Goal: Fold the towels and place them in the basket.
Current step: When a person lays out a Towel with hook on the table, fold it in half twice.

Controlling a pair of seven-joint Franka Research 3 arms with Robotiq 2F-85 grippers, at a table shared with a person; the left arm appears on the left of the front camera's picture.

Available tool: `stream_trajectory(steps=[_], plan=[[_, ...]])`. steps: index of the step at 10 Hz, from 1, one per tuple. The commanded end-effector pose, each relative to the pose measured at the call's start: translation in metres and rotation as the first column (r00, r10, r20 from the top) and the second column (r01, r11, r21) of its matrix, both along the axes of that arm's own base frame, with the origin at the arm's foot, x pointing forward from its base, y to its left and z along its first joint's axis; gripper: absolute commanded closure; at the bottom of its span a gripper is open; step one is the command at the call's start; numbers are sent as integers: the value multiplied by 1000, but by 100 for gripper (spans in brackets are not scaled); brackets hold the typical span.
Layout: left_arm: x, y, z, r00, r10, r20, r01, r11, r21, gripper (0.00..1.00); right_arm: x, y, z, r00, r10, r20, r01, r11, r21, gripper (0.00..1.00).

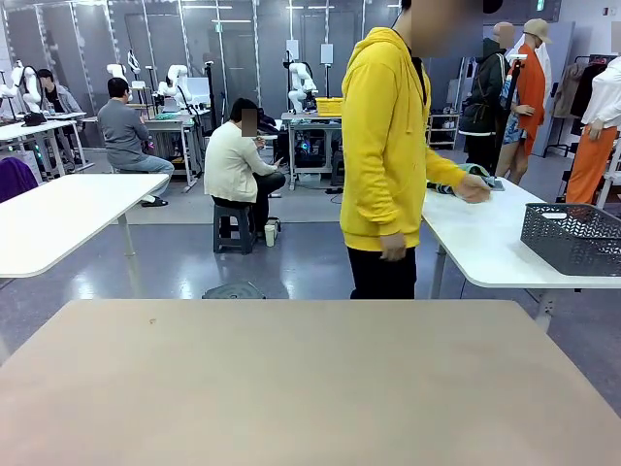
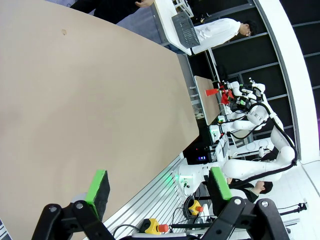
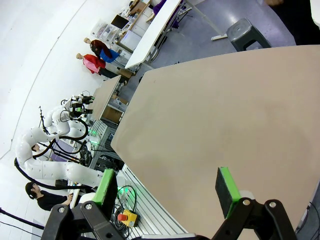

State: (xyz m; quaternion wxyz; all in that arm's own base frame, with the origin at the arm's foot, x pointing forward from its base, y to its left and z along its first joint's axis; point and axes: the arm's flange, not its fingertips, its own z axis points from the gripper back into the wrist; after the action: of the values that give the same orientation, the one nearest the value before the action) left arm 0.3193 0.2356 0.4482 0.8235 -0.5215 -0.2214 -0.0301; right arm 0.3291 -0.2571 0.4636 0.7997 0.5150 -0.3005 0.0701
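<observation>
A person in a yellow hoodie (image 1: 383, 146) stands at the far side of the beige table (image 1: 310, 388), turned toward a white side table (image 1: 485, 243). Their hand rests on a green towel (image 1: 456, 181) lying on that side table. The dark grey mesh basket (image 1: 574, 238) stands on the same white table, farther right, and the left wrist view shows the basket (image 2: 184, 30) at the top. My left gripper (image 2: 160, 185) hangs open above the beige tabletop, holding nothing. My right gripper (image 3: 167, 189) is open too, over the table's near part, with nothing between its green pads.
A second white table (image 1: 68, 218) stands to the left beyond the beige one. A dark stool (image 3: 245, 31) sits on the floor past the far edge. Seated people work at benches in the background.
</observation>
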Motion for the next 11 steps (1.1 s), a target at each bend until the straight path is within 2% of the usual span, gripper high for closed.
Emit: stream_trajectory(steps=[1,11], plan=[[1,1,-1,1000,3,12,-3,1000,4,0,-1,-1,1,1000,7,7,-7,1000,4,0],[1,1,-1,1000,3,12,-3,1000,4,0,-1,-1,1,1000,7,7,-7,1000,4,0]])
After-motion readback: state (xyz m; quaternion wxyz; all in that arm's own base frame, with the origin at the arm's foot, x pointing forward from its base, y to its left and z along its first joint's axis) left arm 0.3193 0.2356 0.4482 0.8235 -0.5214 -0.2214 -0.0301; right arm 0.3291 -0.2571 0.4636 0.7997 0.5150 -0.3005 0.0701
